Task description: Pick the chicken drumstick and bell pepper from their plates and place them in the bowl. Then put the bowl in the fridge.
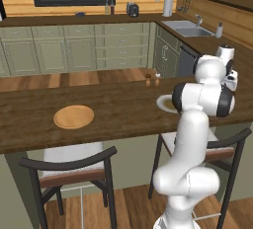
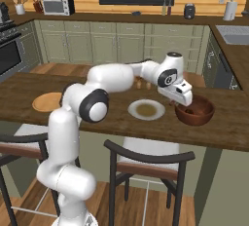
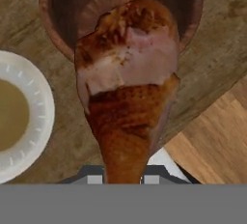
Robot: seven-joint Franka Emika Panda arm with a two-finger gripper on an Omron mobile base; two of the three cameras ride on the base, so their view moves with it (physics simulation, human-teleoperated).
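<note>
My gripper (image 3: 123, 179) is shut on the thin end of the brown chicken drumstick (image 3: 128, 88), whose thick end hangs over the near rim of the dark wooden bowl (image 3: 58, 39). In the right base view the gripper (image 2: 181, 102) hovers at the left edge of the bowl (image 2: 200, 115) on the wooden counter. The pale-rimmed plate (image 2: 146, 109) with a brownish centre lies just left of the bowl and is bare; it also appears as the pale-rimmed plate (image 3: 34, 88). The tan wooden plate (image 1: 74, 116) lies bare farther left. The bell pepper and the fridge are out of view.
Two small shakers (image 1: 152, 80) stand at the counter's far edge behind the pale plate. Two chairs (image 2: 151, 159) (image 1: 74, 166) are tucked under the near edge. A sink (image 1: 190, 28) sits in the back right counter.
</note>
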